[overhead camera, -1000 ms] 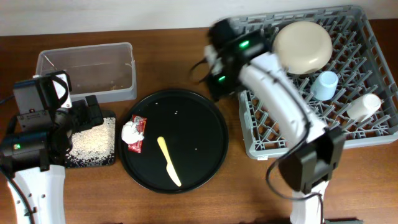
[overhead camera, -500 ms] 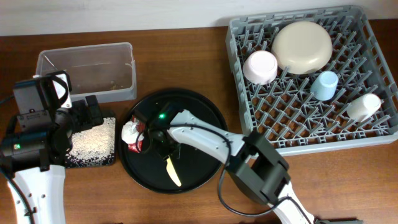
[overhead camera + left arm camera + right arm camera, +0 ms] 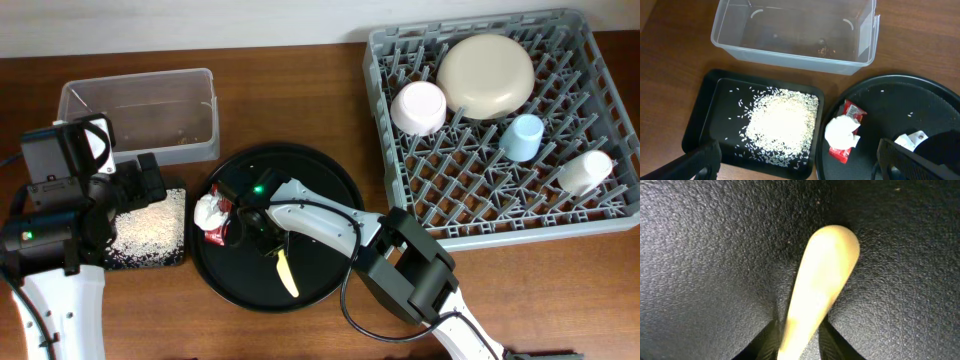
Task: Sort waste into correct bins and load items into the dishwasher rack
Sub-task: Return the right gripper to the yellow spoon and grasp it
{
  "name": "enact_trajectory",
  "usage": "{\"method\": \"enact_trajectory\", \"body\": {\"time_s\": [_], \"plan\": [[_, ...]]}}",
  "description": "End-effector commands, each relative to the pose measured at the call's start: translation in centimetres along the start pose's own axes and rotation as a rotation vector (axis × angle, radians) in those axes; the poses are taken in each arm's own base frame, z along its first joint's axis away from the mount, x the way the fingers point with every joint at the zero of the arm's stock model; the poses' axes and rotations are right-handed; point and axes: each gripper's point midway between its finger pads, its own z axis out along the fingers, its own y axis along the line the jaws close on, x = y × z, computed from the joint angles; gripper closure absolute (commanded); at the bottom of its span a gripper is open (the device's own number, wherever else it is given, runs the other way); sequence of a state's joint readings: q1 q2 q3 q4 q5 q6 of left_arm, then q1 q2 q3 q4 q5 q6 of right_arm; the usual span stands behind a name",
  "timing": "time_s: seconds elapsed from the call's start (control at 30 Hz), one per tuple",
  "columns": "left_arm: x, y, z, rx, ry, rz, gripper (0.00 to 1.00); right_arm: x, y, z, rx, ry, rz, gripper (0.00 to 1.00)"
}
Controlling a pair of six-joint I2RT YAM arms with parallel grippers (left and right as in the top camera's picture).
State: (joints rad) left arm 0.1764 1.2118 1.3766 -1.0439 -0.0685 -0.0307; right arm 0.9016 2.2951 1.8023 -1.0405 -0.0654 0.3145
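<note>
— Beneath your right gripper [image 3: 266, 236], seen from above, the yellow utensil [image 3: 286, 273] shows against the round black tray [image 3: 335, 215]. The hand covers its far end and the rest trails back toward your base.

— What is close to the hand?

— The wrapper [image 3: 213, 216], just to its left on the same tray. Swing that way as you rise and I think you will drag it along. Well off to the hand's right stands the rack [image 3: 600, 222], holding the plate [image 3: 485, 75], the bowl [image 3: 418, 107], the blue cup [image 3: 522, 137] and the white cup [image 3: 585, 172].

— And from the left wrist?

— Your left gripper [image 3: 797, 155] hangs with its fingers spread wide and nothing between them. Below it the black rectangular tray [image 3: 702, 125] holds the rice [image 3: 780, 122] in a heap, with stray grains around. Beyond the hand the clear tub [image 3: 867, 47] holds only a few brown bits [image 3: 822, 50] that I cannot identify. The wrapper belongs in a bin and is in neither yet.

— From the right wrist?

— Both fingers [image 3: 762, 347] are closing on the edges of the utensil, not yet pinching it. Its rounded end reaches out ahead of them over the tray. Whether it has left the surface I cannot tell.

— What worries you?

— The pinch will be on a thin, flat piece, at one end. Lifted fast, I expect it to pivot or slip out. At the rack it could catch on a peg and twist free.
</note>
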Motion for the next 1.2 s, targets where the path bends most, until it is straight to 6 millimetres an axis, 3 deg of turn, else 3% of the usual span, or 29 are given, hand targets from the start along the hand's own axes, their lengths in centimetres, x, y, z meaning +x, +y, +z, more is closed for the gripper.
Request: {"method": "enact_trajectory", "body": {"time_s": [0.0, 0.23, 0.43, 0.7, 0.73, 0.83, 1.0, 1.17], "plan": [[-0.4, 0.2, -0.3, -0.009, -0.015, -0.003, 0.01, 0.9, 0.2, 1.6, 0.007, 0.06, 0.01, 0.72], [-0.4, 0.2, -0.3, -0.009, -0.015, -0.003, 0.01, 0.6, -0.4, 1.0, 0.042, 0.049, 0.025, 0.77], [-0.4, 0.2, -0.3, -0.009, -0.015, -0.003, 0.01, -1.6, -2.3, -3.7, 0.175, -0.067, 0.021, 0.76], [-0.4, 0.2, -0.3, -0.009, -0.015, -0.003, 0.01, -2.6, -2.6, -6.8, 0.212, -0.103, 0.023, 0.74], [-0.4, 0.2, -0.3, -0.009, -0.015, -0.003, 0.01, -2.1, -2.3, -6.7, 0.191, -0.079, 0.022, 0.66], [-0.4, 0.2, -0.3, -0.009, -0.015, -0.003, 0.01, -0.7, -0.7, -5.2, 0.092, -0.006, 0.025, 0.62], [-0.4, 0.2, -0.3, -0.009, -0.015, -0.003, 0.01, 0.7, -2.0, -1.3, 0.108, 0.032, 0.12, 0.61], [-0.4, 0.2, -0.3, -0.009, -0.015, -0.003, 0.01, 1.7, -2.2, 0.1, 0.073, 0.072, 0.145, 0.6]]}}
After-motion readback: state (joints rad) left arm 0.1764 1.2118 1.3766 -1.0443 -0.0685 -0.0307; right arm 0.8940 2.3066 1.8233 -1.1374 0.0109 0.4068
